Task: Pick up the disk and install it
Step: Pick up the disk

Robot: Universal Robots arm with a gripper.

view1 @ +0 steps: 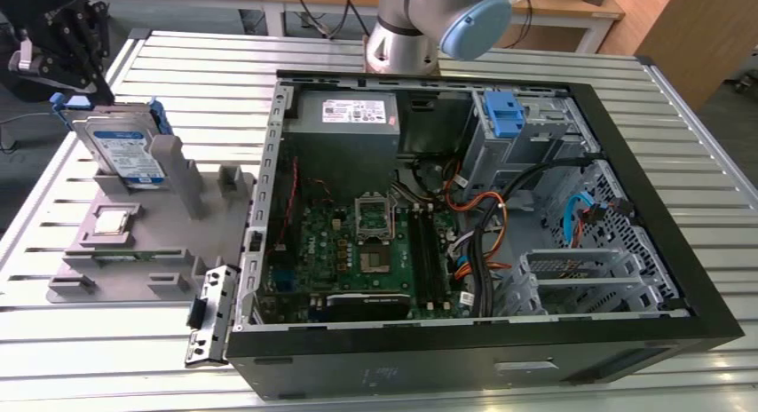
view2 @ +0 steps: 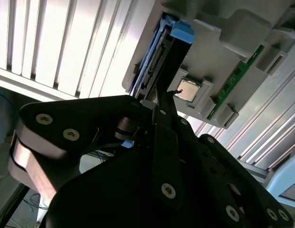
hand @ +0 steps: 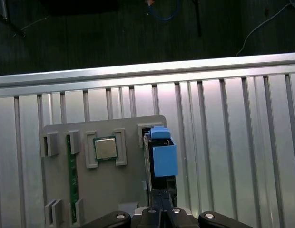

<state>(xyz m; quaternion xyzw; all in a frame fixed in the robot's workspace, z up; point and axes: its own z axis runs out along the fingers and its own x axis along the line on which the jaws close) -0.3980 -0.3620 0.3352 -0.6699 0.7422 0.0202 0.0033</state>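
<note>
The disk is a silver hard drive with a white and blue label in a blue bracket. It stands on edge in a grey holder at the exterior view's left, outside the computer case. My black gripper hangs right above the middle of the disk's top edge. In the first wrist view the disk appears edge-on, and the gripper sits over its middle with the fingers closed together. The second wrist view has the gripper reaching along the disk. The fingers do not pinch the bracket.
The holder also carries a square silver processor chip and a green memory stick. The open computer case lies at the exterior view's right, with a grey power supply and a drive bay with a blue clip. Everything rests on a slatted metal table.
</note>
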